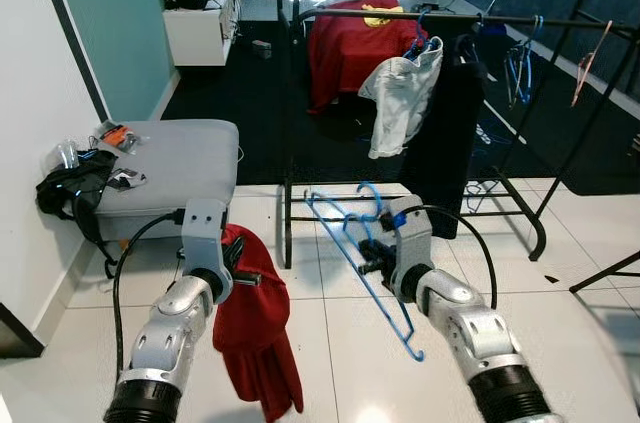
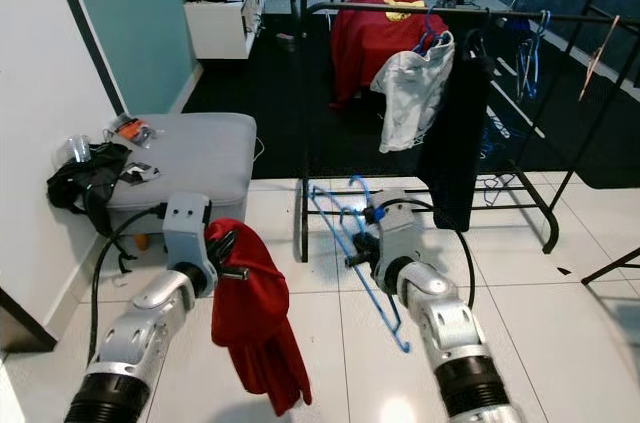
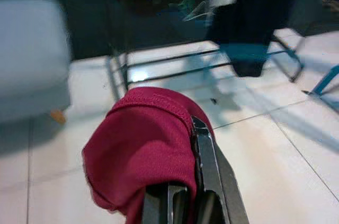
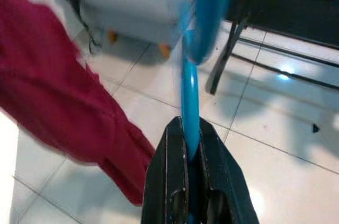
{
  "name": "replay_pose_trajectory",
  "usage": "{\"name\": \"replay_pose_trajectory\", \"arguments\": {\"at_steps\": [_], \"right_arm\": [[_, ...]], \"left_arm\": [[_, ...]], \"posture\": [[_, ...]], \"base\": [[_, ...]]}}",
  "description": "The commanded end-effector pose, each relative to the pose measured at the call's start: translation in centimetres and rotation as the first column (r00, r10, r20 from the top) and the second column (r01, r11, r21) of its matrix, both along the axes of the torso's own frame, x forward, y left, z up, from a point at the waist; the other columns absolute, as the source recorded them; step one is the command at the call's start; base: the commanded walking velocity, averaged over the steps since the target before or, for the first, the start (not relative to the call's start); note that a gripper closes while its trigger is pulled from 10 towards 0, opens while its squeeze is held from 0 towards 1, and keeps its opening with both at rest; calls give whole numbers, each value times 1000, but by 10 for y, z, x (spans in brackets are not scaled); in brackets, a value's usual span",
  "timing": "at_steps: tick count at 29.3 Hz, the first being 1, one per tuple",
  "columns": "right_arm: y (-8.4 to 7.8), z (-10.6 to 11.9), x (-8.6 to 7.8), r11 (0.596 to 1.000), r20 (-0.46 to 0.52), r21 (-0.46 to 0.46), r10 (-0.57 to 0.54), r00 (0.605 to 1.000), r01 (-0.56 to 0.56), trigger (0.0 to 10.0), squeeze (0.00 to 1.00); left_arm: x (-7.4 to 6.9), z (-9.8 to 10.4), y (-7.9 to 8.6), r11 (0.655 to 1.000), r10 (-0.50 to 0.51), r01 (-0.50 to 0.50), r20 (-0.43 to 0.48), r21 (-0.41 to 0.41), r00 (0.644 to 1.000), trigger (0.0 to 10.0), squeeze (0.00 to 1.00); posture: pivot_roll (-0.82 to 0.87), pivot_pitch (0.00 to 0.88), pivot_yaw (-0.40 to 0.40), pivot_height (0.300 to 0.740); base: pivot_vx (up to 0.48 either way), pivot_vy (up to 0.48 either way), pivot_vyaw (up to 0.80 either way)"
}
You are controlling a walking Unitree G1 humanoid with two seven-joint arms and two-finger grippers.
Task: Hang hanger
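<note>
Two silver robot arms reach forward over a white tiled floor (image 1: 330, 343). The left tool (image 1: 238, 261), at about 8 o'clock in the head view, is pinching a red cloth (image 1: 255, 333), which drapes over it and hangs down toward the floor; in the left wrist view the black fingers (image 3: 204, 166) are pressed against the bunched red fabric. The right tool (image 1: 372, 251), near the middle of the view, is clamped on a blue hanger (image 1: 365, 263), its two fingers (image 4: 169, 181) pressed together on the thin blue wire. The hanger is held in the air, tilted, with its hook at the top toward 12 o'clock and one corner dipping toward 5 o'clock, just beside the red cloth and in front of the rack. Beyond the arms, at 9 o'clock, a grey ottoman (image 1: 180, 168) carries small items and a black garment (image 1: 72, 193) hanging off its edge by the white wall. Straight ahead stands a black rack (image 1: 480, 18), its rail running toward 2 o'clock, holding a white shirt (image 1: 400, 98), a black garment (image 1: 450, 133) and some blue hangers (image 1: 520, 63). Farther back, at 12 o'clock, a large red cloth lies draped over furniture on dark flooring, and a white shelf (image 1: 198, 35) stands at 11 o'clock.
</note>
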State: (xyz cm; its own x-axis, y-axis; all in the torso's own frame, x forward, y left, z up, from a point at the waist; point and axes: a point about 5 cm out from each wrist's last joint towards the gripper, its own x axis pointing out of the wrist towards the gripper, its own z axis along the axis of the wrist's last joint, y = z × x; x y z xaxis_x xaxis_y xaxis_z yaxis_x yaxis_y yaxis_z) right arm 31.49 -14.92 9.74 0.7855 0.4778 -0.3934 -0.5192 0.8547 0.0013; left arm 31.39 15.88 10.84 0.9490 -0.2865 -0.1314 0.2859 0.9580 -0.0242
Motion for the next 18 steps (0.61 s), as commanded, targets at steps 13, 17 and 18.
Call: {"name": "replay_pose_trajectory", "arguments": {"at_steps": [13, 17, 18], "right_arm": [[0, -12, -17, 973, -67, -109, 198, 978, -204, 10000, 0], [13, -5, -22, 951, -42, -127, 278, 960, -282, 10000, 0], [22, -1, -26, 936, -42, -120, 329, 943, -332, 10000, 0]], "left_arm": [[1, 32, 26, 792, -420, 343, 45, 505, 906, 10000, 0], [11, 41, 29, 783, -408, 304, 79, 543, 910, 10000, 0], [16, 42, 31, 772, -392, 282, 77, 570, 917, 10000, 0]], "posture": [[-49, 0, -28, 740], [-59, 0, -20, 740], [-61, 0, -17, 740]], "base": [[0, 0, 0], [0, 0, 0], [0, 0, 0]]}}
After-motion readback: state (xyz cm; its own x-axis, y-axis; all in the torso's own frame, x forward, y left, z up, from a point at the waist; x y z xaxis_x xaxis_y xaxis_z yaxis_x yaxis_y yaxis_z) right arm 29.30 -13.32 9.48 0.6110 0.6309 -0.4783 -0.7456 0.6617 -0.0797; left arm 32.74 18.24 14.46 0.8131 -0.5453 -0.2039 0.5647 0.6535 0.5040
